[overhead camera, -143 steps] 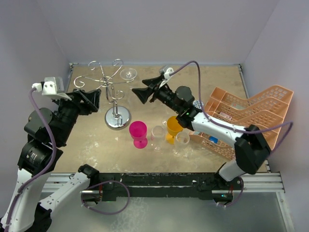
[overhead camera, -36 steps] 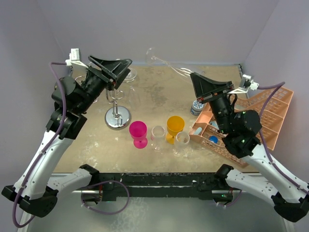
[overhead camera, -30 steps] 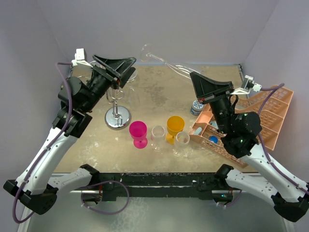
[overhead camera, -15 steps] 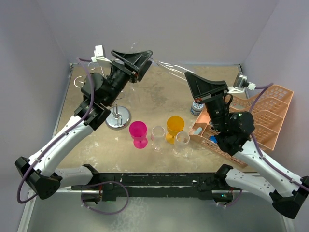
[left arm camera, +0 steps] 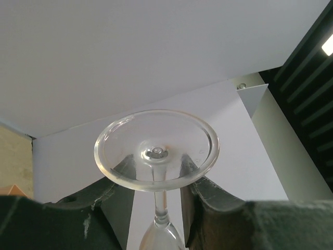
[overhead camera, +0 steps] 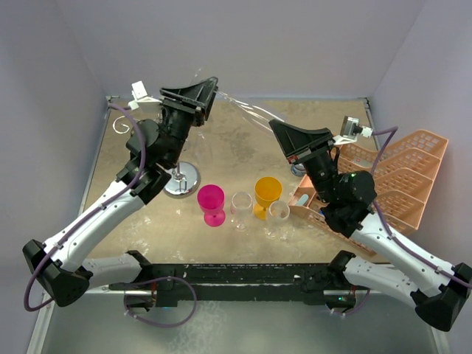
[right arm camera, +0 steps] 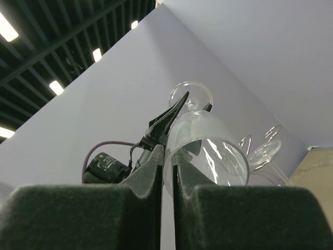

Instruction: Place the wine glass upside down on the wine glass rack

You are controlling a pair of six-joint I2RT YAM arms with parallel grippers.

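We are bringing our left tool (overhead camera: 208,88) in on the foot end of the wine glass (overhead camera: 247,110). A second ago that tool was spread wide and hanging closer to the wine glass rack (overhead camera: 188,177). Now it is reaching across to meet the glass in mid-air and its jaws are narrowing. In the left wrist view they are standing on either side of the stem just under the round foot (left arm camera: 156,151). A sliver of background is still showing on each side, so we are surrounding the stem rather than clamping it.

Our right tool (overhead camera: 279,131) is carrying the glass alone. It is clenched on the rim of the bowl (right arm camera: 205,148) and is keeping the glass tilted, high above the tabletop (overhead camera: 243,151) and between the two arms.

We are reading this as a handover in progress. Once the left tool is gripping the stem, the right one will need to let go of the bowl. The left arm can then hang the glass foot-up on the rack's curled arms. The rack is standing well below and to the left, partly hidden behind our left arm. Until the stem is pinched firmly, we are depending entirely on the right tool's hold on the rim, so it should not release early.
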